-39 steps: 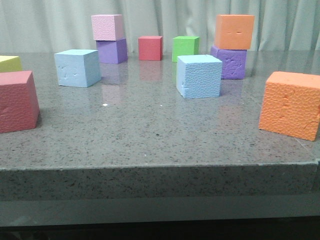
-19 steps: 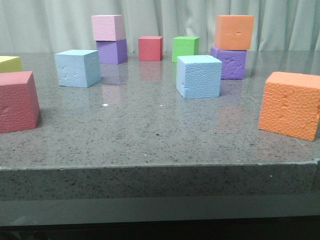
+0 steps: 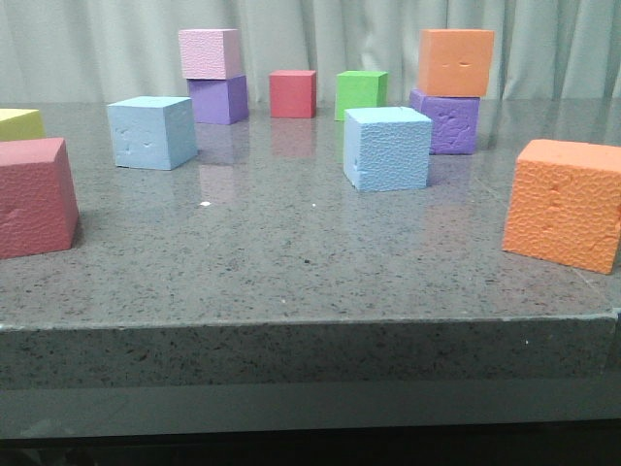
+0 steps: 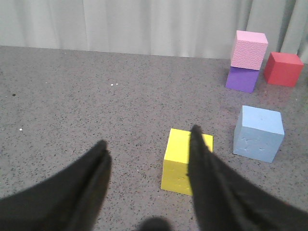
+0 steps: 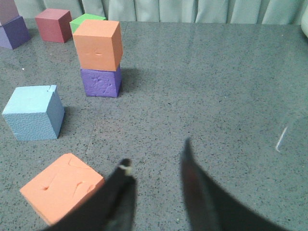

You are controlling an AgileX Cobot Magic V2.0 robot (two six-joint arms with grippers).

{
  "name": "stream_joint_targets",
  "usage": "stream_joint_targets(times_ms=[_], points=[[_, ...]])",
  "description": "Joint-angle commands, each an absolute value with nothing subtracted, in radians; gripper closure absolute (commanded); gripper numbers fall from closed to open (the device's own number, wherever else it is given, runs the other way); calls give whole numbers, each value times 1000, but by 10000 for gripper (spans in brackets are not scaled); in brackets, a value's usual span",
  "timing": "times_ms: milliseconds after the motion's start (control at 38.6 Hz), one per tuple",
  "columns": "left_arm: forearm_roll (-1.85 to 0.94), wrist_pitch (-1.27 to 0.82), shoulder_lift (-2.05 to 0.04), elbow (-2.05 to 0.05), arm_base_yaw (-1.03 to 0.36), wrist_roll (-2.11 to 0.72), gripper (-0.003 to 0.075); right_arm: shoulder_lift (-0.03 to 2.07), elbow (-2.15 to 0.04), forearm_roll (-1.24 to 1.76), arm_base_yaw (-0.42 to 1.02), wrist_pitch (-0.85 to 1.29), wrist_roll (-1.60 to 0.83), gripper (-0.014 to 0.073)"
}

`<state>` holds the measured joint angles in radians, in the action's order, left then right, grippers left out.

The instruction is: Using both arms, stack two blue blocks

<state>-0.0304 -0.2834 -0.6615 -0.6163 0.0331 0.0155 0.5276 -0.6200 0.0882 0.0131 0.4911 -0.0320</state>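
Two blue blocks sit apart on the grey surface (image 3: 291, 262): the smoother blue block (image 3: 151, 132) toward the left, the pebbled blue block (image 3: 387, 148) right of centre. Neither arm shows in the front view. The left end effector (image 4: 147, 156) hangs high over the surface, fingers spread wide and empty, a yellow cube (image 4: 180, 161) just behind one finger. The right end effector (image 5: 156, 166) is likewise parted, holding nothing, beside an orange cube (image 5: 60, 185).

Both tools – black tapered fingers (image 4: 211, 183); R fingertip (image 5: 126, 167) pale.
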Motion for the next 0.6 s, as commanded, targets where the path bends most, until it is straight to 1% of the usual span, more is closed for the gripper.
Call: stream_joint_targets(times_ms=[0, 52, 104, 181, 388, 569], points=[[-37, -214, -664, -652, 34, 22, 79, 536, -656, 85, 9, 419, -33, 81], [-37, -214, -664, -652, 34, 22, 15, 536, -656, 85, 9, 419, -33, -21], [-37, -214, -664, -652, 34, 22, 29, 536, -655, 84, 9, 419, -33, -71], [-37, -214, -664, -652, 34, 22, 45, 536, -655, 84, 9, 412, -33, -48], [-37, -214, -664, -652, 34, 22, 48, 549, -662, 109, 15, 348, -33, -48], [-37, -214, -664, -652, 34, 22, 48, 685, -730, 135, 38, 358, -33, -48]])
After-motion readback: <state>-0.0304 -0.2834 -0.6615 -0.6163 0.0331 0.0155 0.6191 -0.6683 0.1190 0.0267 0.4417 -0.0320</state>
